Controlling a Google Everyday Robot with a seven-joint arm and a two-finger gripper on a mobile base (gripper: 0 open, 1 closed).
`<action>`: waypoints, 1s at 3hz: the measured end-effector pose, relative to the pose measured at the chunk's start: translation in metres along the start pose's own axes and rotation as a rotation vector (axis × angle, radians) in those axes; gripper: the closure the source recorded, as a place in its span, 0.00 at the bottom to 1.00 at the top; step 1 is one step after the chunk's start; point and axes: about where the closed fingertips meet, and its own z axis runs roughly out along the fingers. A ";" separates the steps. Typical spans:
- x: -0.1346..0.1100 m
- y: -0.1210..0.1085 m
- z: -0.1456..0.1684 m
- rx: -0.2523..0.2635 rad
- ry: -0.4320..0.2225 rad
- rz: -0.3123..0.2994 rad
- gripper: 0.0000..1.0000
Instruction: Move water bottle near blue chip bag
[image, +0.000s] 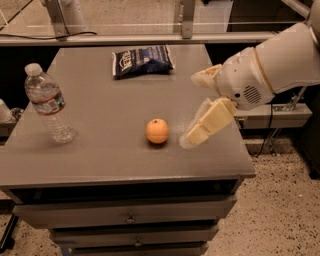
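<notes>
The water bottle (48, 102) stands upright near the left edge of the grey table (110, 105); it is clear and ribbed, with a white cap and a white-and-red label. The blue chip bag (142, 60) lies flat at the back middle of the table. My gripper (192, 110) hovers over the right part of the table, to the right of an orange fruit (157, 131). Its cream fingers (207, 122) are spread apart and hold nothing. The gripper is far from the bottle.
The table top sits on a drawer cabinet (130, 220). A metal rail and glass panel (150, 37) run behind the table. The white arm (280, 62) reaches in from the right. Speckled floor (280, 210) lies to the right.
</notes>
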 end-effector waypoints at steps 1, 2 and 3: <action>-0.010 -0.011 0.031 -0.011 -0.099 -0.041 0.00; -0.038 -0.030 0.066 -0.005 -0.205 -0.115 0.00; -0.071 -0.042 0.096 -0.005 -0.305 -0.175 0.00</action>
